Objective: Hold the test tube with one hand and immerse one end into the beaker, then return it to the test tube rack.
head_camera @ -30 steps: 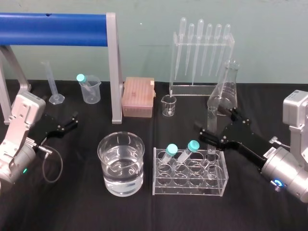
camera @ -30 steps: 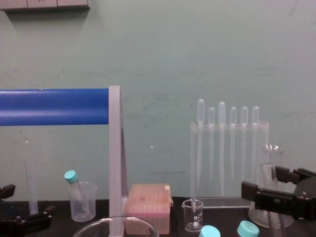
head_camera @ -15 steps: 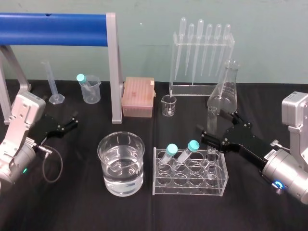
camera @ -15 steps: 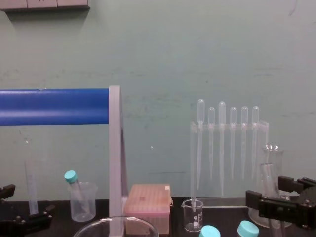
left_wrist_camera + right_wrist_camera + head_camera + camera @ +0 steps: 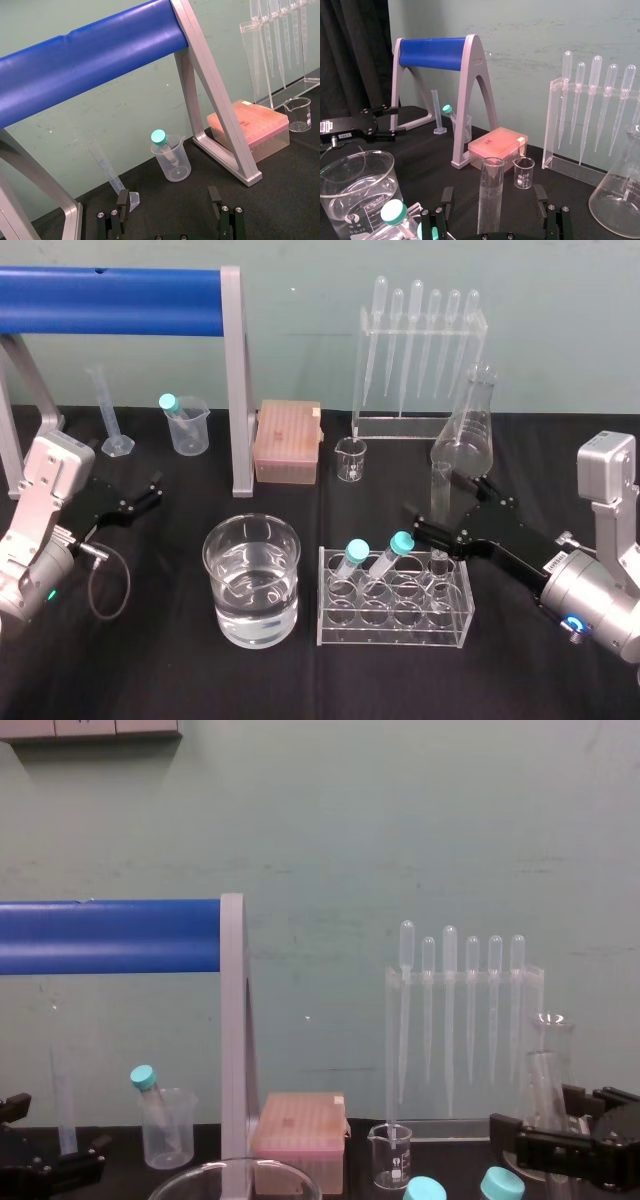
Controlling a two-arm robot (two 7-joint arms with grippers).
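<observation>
The test tube (image 5: pixel 441 490) stands upright in a back right hole of the low clear test tube rack (image 5: pixel 395 628) near the table's front. My right gripper (image 5: pixel 450 508) is open around the tube's upper part. In the right wrist view the tube (image 5: pixel 490 195) rises between the two fingers (image 5: pixel 447 200) with a gap on each side. The wide glass beaker (image 5: pixel 252 580), part full of clear liquid, sits left of the rack and appears as beaker (image 5: pixel 355 185) in the right wrist view. My left gripper (image 5: pixel 150 490) rests open and empty at the far left, shown as gripper (image 5: pixel 170 200) in its wrist view.
Two teal-capped tubes (image 5: pixel 355 555) lean in the rack. Behind stand a conical flask (image 5: pixel 465 435), a pipette stand (image 5: pixel 415 360), a tiny glass beaker (image 5: pixel 351 460), a pink box (image 5: pixel 287 442), a plastic beaker (image 5: pixel 186 425), a graduated cylinder (image 5: pixel 110 420) and a blue-barred frame (image 5: pixel 120 288).
My right gripper has sunk lower and drawn slightly back along the tube, staying open around it. The tube, rack and left arm have not moved.
</observation>
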